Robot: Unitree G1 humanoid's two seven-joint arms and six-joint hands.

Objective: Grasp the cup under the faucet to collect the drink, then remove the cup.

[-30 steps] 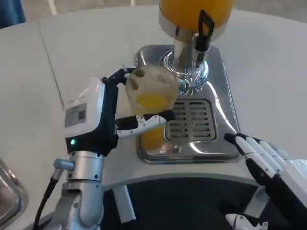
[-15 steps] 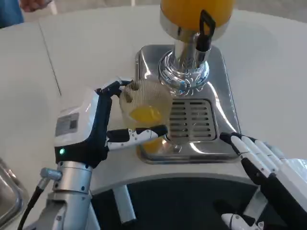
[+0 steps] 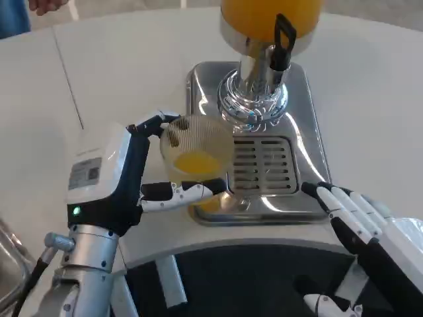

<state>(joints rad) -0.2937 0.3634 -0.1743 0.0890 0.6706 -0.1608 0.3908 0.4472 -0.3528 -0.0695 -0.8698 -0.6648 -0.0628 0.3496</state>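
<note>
1. Head view: the left hand (image 3: 109, 181) grasps the ribbed clear cup (image 3: 196, 148), held over the left edge of the steel drip tray (image 3: 304, 155), clear of the faucet (image 3: 254, 99).
2. Orange drink sits in the cup; collection appears done, setting down remains.
3. The right hand (image 3: 373, 228) hovers open near the table's front edge.

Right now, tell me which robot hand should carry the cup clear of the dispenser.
The left robot hand. It already holds the cup, with orange drink inside, at the drip tray's left edge. The right robot hand hovers open by the tray's right corner, holding nothing, so using it would probably mean a needless handover.
</note>
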